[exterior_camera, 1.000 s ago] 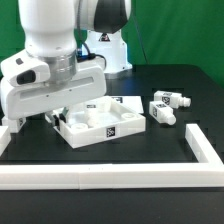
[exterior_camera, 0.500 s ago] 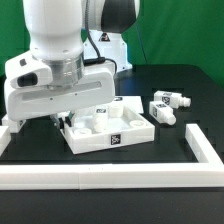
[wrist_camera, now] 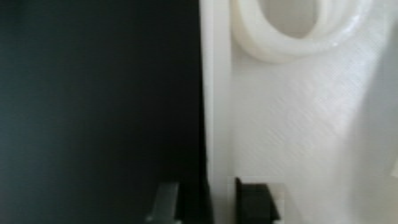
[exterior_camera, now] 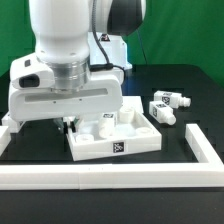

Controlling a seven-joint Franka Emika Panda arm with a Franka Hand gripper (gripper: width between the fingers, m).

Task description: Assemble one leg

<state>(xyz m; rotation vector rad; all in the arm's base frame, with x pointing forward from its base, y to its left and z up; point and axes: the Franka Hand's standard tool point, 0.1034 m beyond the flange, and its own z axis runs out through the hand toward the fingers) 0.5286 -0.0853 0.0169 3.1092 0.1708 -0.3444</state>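
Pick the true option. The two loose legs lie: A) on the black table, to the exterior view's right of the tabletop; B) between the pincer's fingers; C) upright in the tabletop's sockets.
A: one leg and the other leg lie on the table, apart from the tabletop.

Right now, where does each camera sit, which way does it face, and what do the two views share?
Exterior view: off the arm, looking slightly down at the tabletop and loose legs; the arm fills the middle.
Wrist view: on the wrist, looking down past the fingers at the tabletop's edge and a socket.
Shared: the tabletop, the black table beside it and the finger tips.
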